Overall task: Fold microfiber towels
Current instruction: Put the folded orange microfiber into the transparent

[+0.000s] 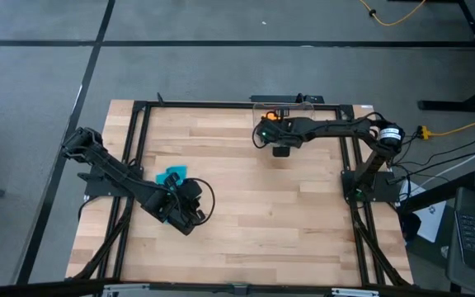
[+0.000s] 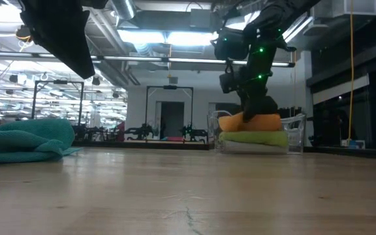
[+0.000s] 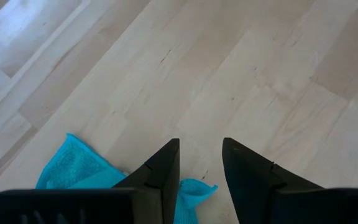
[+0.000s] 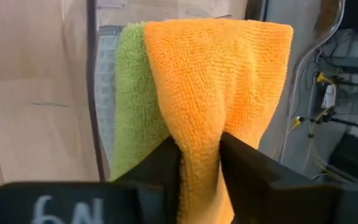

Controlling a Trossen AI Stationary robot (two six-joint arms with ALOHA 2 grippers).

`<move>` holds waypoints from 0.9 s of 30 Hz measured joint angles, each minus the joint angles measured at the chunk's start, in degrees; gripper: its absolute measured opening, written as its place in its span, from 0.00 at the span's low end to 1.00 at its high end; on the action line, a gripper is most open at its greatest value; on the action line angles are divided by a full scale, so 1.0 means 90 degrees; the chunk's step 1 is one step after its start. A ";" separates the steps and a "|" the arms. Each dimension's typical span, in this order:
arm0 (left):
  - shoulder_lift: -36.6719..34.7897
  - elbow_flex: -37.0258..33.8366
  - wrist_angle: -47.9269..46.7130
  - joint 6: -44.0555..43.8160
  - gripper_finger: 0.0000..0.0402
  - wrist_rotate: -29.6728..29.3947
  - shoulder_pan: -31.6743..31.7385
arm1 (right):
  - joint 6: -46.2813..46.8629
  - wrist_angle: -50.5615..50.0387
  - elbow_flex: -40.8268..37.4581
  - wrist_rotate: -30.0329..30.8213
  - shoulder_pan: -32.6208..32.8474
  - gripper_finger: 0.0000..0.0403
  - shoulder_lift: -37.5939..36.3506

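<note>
Table: light wooden butcher-block top inside a black frame, filling the middle of the high view.
Left gripper: lower left of centre in the high view, above bare wood; its two dark fingers stand apart with table showing through the gap, nothing between them.
Teal towel: crumpled on the table just beside the left gripper, at the far left of the low view as a low rumpled heap; one corner lies under the left gripper's fingers in the left wrist view.
Right gripper: upper centre of the high view, reaching into the bin; fingers set narrowly apart with a fold of the orange towel pinched between them.
Orange towel: topmost in the bin, bunched up toward the right gripper.
Lime green towel: directly under the orange one, lying flat.
Light grey towel: beneath the green, only an edge showing.
Clear plastic bin: at the table's far edge, right of centre in the low view.
</note>
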 joint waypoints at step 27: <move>0.0000 0.0000 0.0000 0.0000 0.28 -0.0008 0.0000 | 0.2804 -0.2524 0.1990 0.0499 -0.0222 0.55 -0.0097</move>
